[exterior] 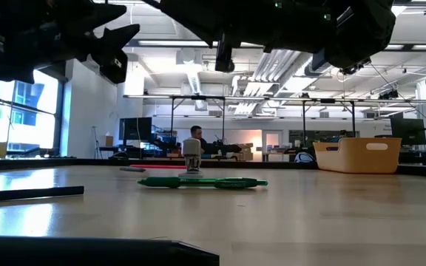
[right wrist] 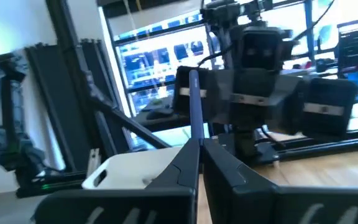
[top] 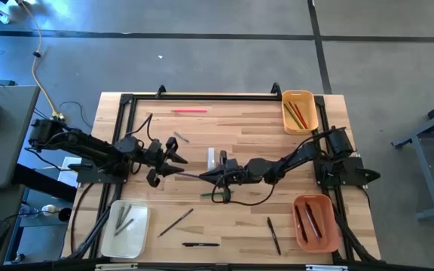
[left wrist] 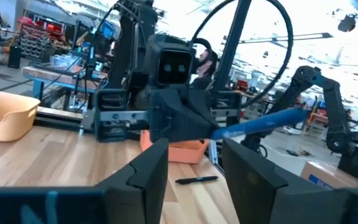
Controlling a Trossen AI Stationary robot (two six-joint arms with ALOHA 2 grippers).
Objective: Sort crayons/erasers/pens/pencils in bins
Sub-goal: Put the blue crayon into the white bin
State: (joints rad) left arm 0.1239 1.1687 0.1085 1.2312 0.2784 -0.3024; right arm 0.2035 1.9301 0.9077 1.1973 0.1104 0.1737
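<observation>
Over wooden table (top: pixel 232 128), right gripper (top: pixel 206 175) jaws pinch blue pen (right wrist: pixel 195 106); left gripper (top: pixel 173 159) jaws spread.

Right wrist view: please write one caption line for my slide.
The right gripper, shut on a slim blue stick, faces the left arm.

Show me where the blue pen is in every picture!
High view: blue pen, a thin stick mid-table between both arms.
Low view: cannot be picked out.
Left wrist view: slanting right of the middle.
Right wrist view: sticking up from the shut right gripper.
Shared landmark: the orange bin, which is also behind the pen in the left wrist view.
</observation>
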